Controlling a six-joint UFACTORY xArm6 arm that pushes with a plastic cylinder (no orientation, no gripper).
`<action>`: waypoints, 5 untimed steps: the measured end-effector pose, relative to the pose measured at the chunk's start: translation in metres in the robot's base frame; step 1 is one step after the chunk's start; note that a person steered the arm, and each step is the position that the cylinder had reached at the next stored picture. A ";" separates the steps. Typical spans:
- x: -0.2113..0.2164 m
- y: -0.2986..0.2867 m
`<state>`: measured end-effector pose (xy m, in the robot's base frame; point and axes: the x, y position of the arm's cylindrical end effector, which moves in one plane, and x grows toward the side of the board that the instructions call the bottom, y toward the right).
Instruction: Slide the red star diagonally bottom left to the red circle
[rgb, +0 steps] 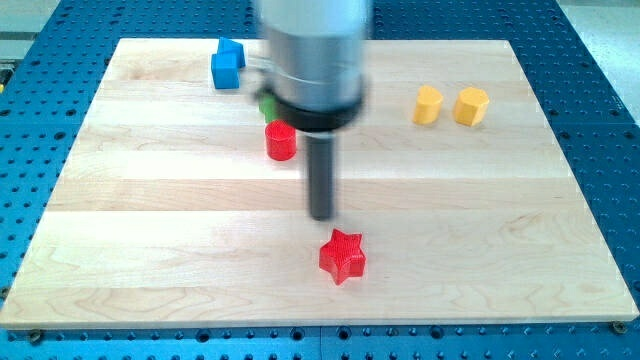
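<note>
The red plastic star (343, 256) is lying near the wooden counter's (150, 220) near edge, right of the red cylindrical circle (281, 140). My tip (322, 215) is being held just beyond it; no claw exists. Repositioning is being called for, judging by the leftward push required.

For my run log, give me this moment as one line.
tip: just above red star, apart | red circle: upper left of tip | star not yet at circle
</note>
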<state>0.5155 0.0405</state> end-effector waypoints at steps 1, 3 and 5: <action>0.070 0.054; -0.011 -0.067; 0.075 -0.003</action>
<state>0.5904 0.0371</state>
